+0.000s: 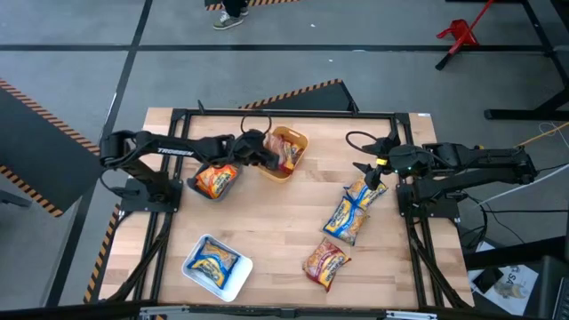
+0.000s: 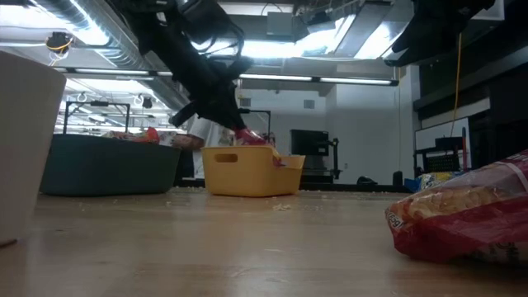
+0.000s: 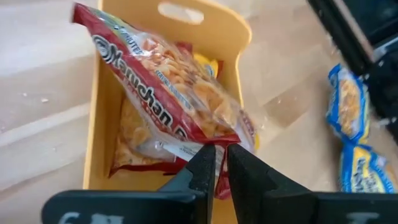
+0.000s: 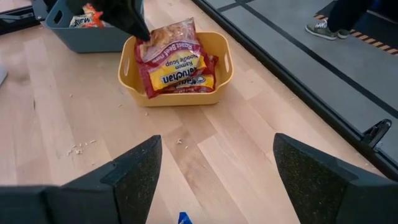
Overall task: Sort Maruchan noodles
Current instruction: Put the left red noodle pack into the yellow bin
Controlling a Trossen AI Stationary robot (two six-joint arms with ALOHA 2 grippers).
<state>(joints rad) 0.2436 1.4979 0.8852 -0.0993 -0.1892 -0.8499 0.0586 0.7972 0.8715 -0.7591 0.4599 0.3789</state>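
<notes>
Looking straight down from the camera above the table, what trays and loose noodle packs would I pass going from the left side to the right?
Dark tray holding an orange pack, white tray with a blue-and-yellow pack, yellow tray where the left gripper holds a red pack, loose orange-red pack, then the blue-and-yellow packs below the right gripper.

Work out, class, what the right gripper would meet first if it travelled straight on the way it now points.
Probably bare table first, then the yellow tray of red Maruchan packets, where the left gripper holds one; depth is hard to judge. The right gripper is open.
</notes>
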